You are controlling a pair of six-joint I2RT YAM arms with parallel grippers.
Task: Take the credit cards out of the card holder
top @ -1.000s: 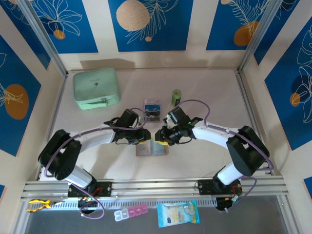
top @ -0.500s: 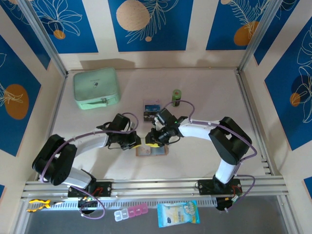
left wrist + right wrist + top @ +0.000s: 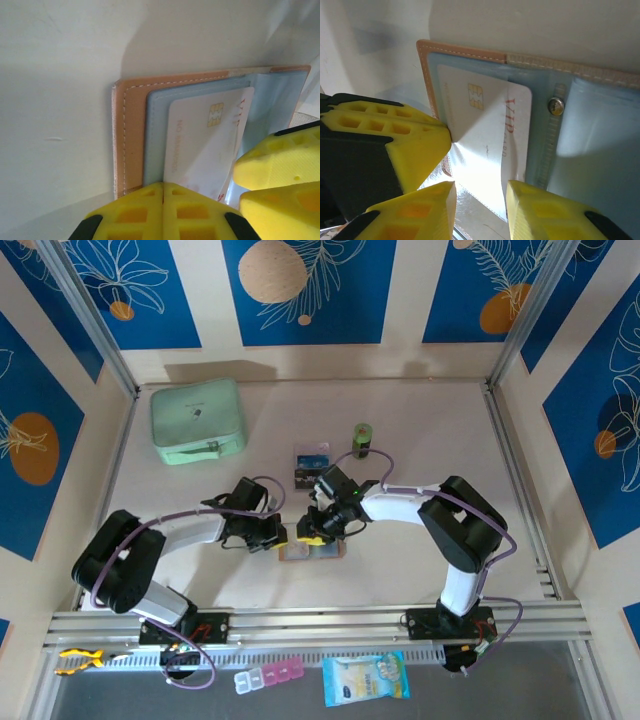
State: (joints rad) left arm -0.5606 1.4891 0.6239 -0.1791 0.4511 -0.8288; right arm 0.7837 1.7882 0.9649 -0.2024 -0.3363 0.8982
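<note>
Beside the card holder (image 3: 131,135), left gripper (image 3: 163,192) shut; right gripper (image 3: 480,189) slightly parted over its chip card (image 3: 485,115), blurred overhead.

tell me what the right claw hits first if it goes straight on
Probably the white card in the open card holder, just ahead of the right claw, though depth is unclear.

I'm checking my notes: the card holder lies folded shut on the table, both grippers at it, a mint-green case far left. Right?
Not quite: the card holder lies open, not folded shut, with a white chip card showing inside; the left wrist view shows it. Both the left gripper and right gripper are at it, and the mint-green case sits far left.
</note>
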